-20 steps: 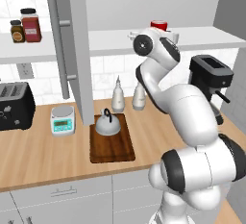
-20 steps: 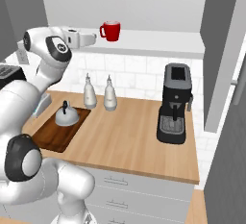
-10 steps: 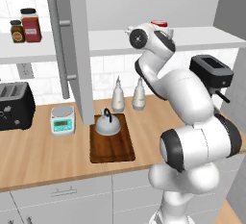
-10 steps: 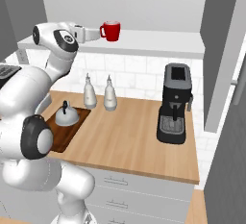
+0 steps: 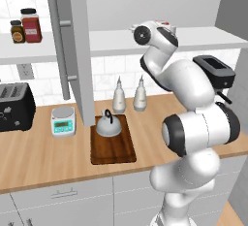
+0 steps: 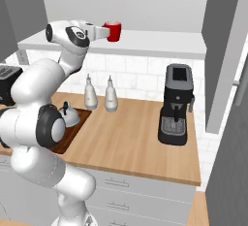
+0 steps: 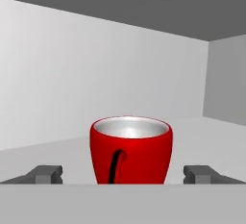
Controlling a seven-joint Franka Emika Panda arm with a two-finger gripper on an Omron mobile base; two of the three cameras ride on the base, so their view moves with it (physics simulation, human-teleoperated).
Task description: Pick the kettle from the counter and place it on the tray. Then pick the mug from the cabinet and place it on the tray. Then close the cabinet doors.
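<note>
Facing the mug (image 7: 130, 150) with our gripper (image 7: 125, 174) released, fingers flanking it untouched; we judge it light, rigid, slick—best squeezed across its body.

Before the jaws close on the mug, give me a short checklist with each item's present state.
1. Kettle already on the tray: ok.
2. Gripper open, jaws wide apart: ok.
3. Mug centred between the jaws in the hand view: ok.
4. Mug upright on the cabinet shelf: ok.
5. Jaws far enough forward to flank the mug's body: cannot tell.
6. Bare tray area beside the kettle for the mug: ok.
</note>
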